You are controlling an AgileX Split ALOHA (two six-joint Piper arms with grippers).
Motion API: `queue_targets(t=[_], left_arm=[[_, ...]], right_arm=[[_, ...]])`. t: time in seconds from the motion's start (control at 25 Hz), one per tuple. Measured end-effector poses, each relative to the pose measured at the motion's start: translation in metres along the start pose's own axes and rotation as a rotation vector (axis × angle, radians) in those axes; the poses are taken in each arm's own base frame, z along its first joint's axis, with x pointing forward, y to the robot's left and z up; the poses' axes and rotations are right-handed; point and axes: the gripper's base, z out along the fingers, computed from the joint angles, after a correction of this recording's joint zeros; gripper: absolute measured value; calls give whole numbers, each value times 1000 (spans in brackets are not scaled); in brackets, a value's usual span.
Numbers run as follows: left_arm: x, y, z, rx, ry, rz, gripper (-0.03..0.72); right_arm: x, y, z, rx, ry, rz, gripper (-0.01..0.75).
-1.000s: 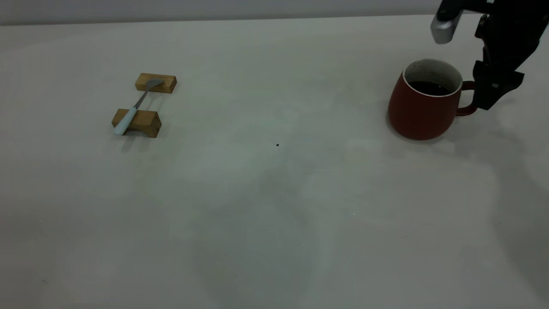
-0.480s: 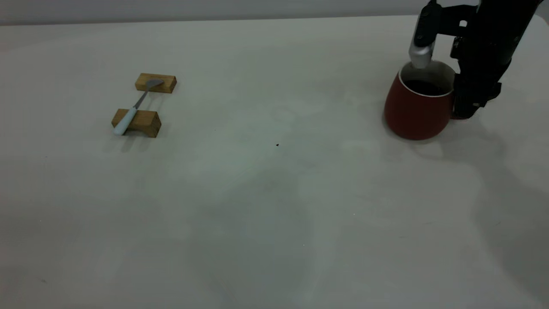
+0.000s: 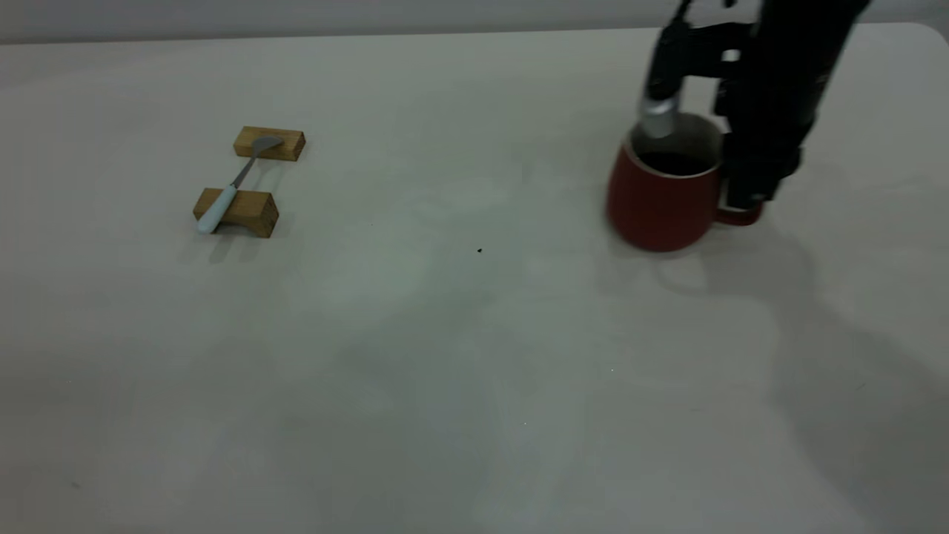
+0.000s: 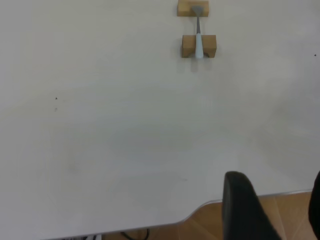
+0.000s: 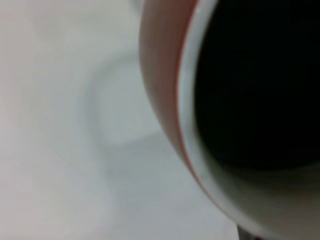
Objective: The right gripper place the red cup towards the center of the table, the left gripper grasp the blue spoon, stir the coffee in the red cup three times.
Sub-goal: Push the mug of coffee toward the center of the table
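The red cup (image 3: 662, 204) has slid leftward across the worktop (image 3: 445, 356) since a second ago, the right gripper (image 3: 745, 196) travelling with it. The cup now stands upright at the right side, short of the centre, dark coffee (image 3: 676, 162) inside. The right jaws are closed on its handle. Far to the left, the blue spoon (image 3: 233, 185) lies across two wooden blocks (image 3: 241, 210). The left gripper (image 4: 272, 210) hangs beyond the worktop's edge, jaws apart and empty.
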Motion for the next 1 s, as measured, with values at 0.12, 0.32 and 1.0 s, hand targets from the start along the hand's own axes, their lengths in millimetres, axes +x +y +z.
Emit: queue_targets(t=[0.12,0.32,1.0], left_arm=[[0,0,0,0,0,0,400],[0,0,0,0,0,0,400],[0,0,0,0,0,0,400]], right_arm=[[-23,15,-1,-2,-13,-12,164],[-54,38,-2,1,-36,2,164],[-98,48,7,-4,-50,81,396]])
